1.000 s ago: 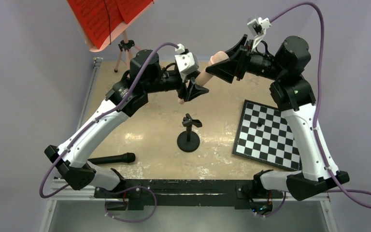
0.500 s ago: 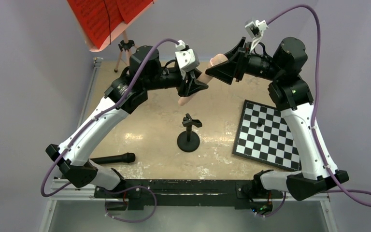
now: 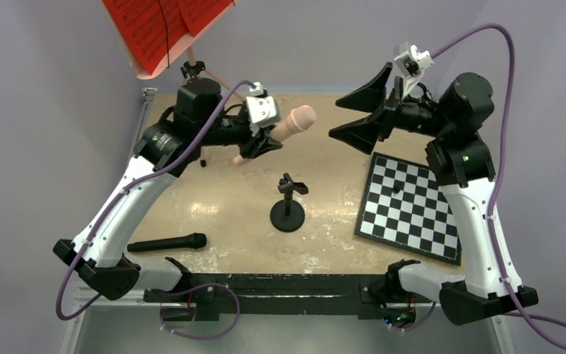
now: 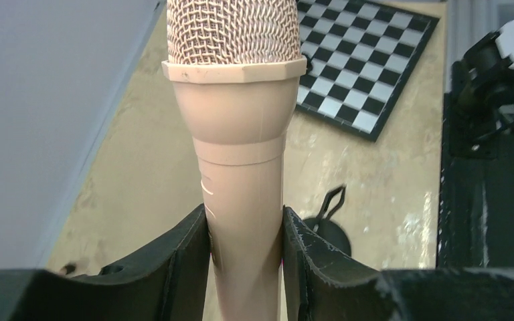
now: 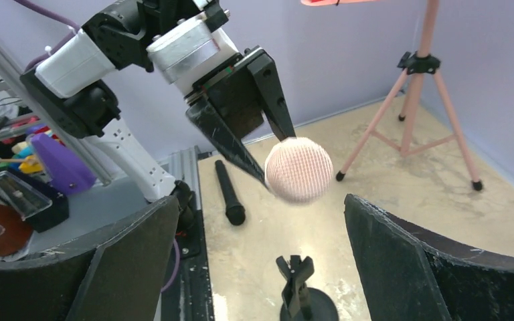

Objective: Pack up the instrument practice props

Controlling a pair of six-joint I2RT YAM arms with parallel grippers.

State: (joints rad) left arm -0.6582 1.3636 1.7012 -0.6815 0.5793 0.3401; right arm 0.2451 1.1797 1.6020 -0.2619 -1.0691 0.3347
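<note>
The pink microphone [image 3: 289,125], a smooth, slightly tapered plastic barrel under a faceted collar and a fine wire-mesh ball, hangs in the air over the far half of the surface [image 3: 221,199]. The left end effector [image 4: 244,231] pinches it mid-barrel, and its head points toward the right end effector [image 3: 333,119], whose broad black fingers are spread and apart from it. That slick taper could slip, so the pinch should probably stay firm below the collar and the carry should clear the black clip stand [image 3: 287,210] beneath.

Left claw [image 3: 263,142] tight around a pink microphone [image 3: 295,122], right claw [image 3: 334,118] wide apart, both arms aloft, elbows bent
</note>
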